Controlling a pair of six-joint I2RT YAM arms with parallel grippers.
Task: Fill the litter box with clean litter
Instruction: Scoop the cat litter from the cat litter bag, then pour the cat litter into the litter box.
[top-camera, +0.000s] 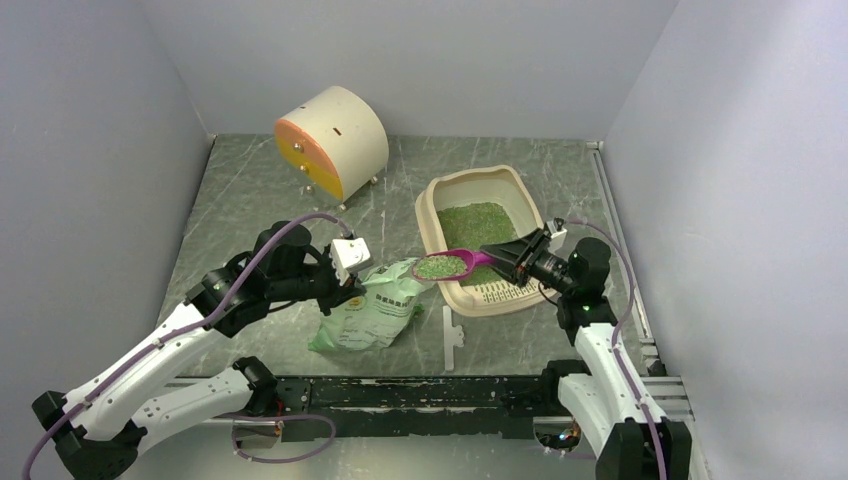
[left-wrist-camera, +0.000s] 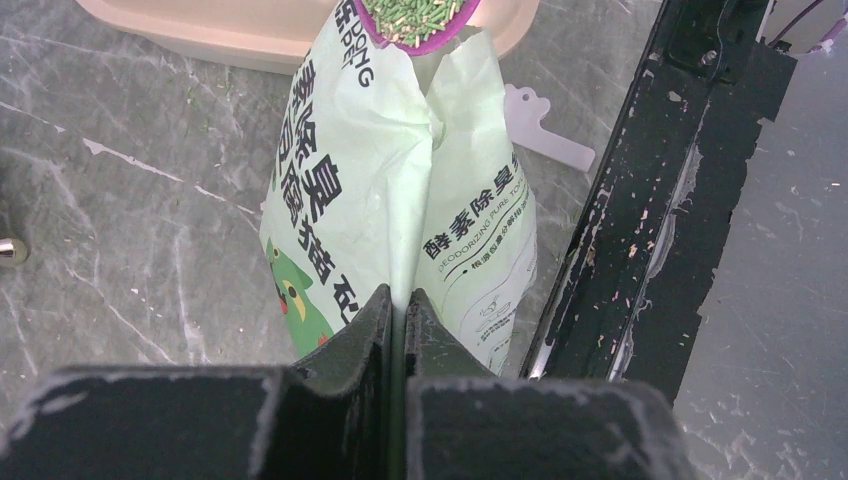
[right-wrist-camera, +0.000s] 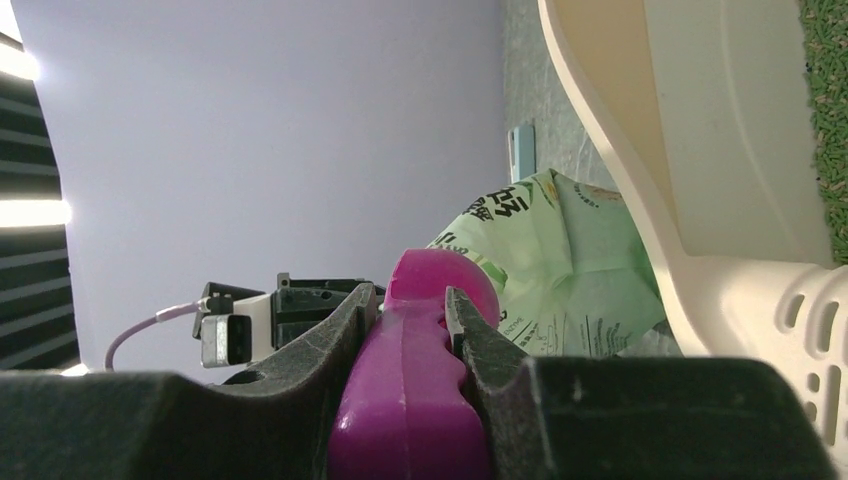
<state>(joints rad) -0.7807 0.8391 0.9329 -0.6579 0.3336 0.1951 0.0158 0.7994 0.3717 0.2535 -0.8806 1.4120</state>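
Note:
The beige litter box (top-camera: 432, 215) stands at the table's right middle, with a bed of green clean litter (top-camera: 478, 222) inside. My right gripper (top-camera: 503, 259) is shut on the handle of a magenta scoop (top-camera: 445, 266). The scoop is heaped with green granules and hovers just left of the box's near corner, above the bag's mouth. In the right wrist view the handle (right-wrist-camera: 410, 400) fills the gap between the fingers, and the box wall (right-wrist-camera: 700, 150) rises at right. My left gripper (left-wrist-camera: 403, 300) is shut on a fold of the light-green litter bag (left-wrist-camera: 380, 200), holding it up.
A cream half-cylinder cabinet (top-camera: 332, 140) with an orange face stands at the back left. A flat white plastic piece (top-camera: 452, 335) lies in front of the box. A black rail (top-camera: 420, 390) runs along the near edge. Grey walls enclose the table.

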